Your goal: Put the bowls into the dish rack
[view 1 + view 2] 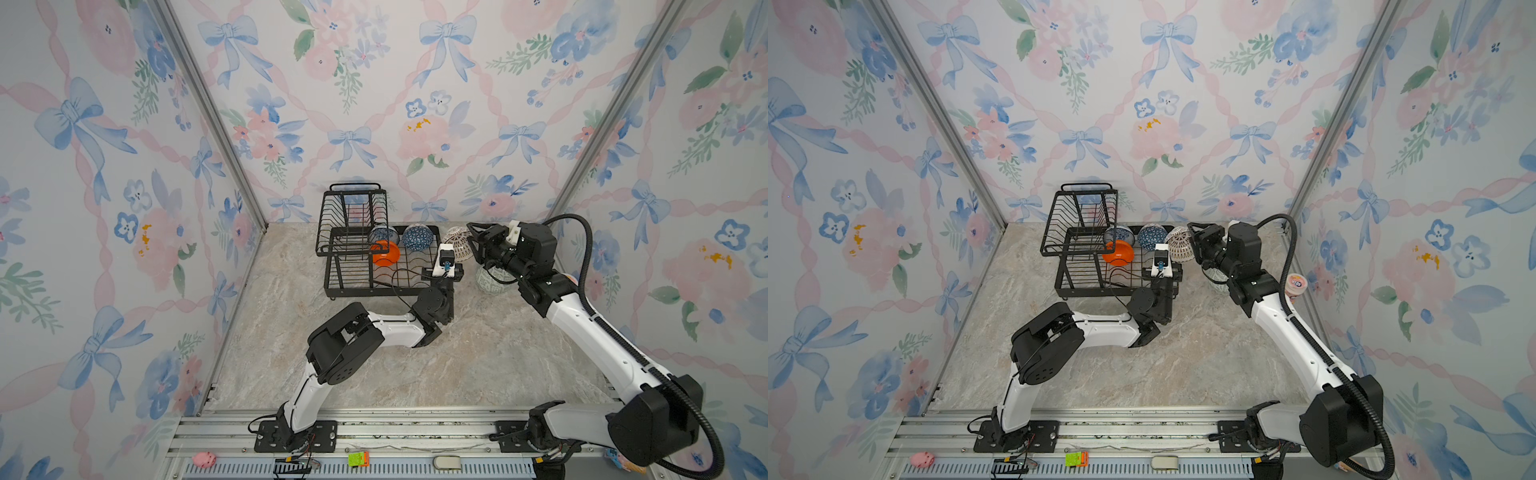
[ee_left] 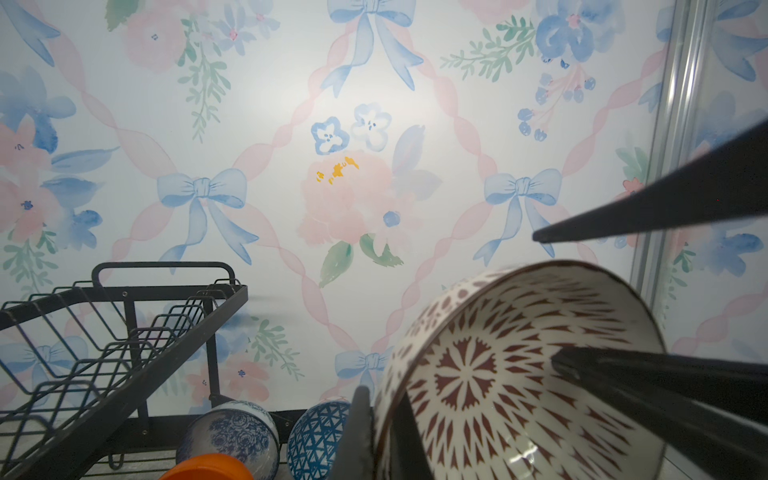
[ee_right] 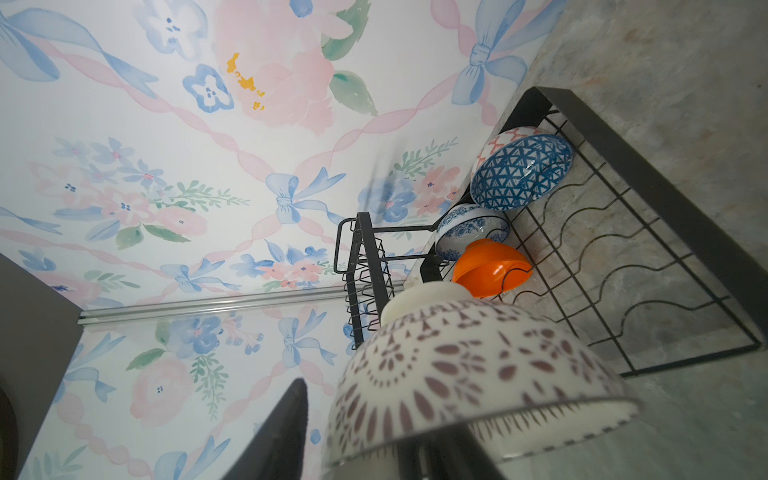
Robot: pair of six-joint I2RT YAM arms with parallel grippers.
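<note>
The white bowl with dark radial lines [image 1: 456,244] [image 2: 519,374] hangs tilted just right of the dish rack [image 1: 357,286] [image 3: 665,199]. My left gripper [image 2: 384,403] is shut on its rim. My right gripper [image 1: 473,243] [image 3: 361,415] is open and straddles the bowl's wall, with one finger inside and the outer finger [image 3: 291,415] a gap away. In the rack's base lie the orange bowl [image 1: 386,253], the blue-white floral bowl [image 1: 382,235] and the blue geometric bowl [image 1: 417,237]. An orange-white patterned bowl [image 3: 511,137] sits behind the geometric one. The pale green bowl [image 1: 494,282] stands on the table under my right arm.
A tall pink cup [image 1: 1296,284] stands by the right wall behind my right arm. The rack's raised upper basket [image 1: 353,216] holds nothing. The back wall is close behind the rack. Wavy wire slots [image 3: 602,257] fill the near part of the rack's base.
</note>
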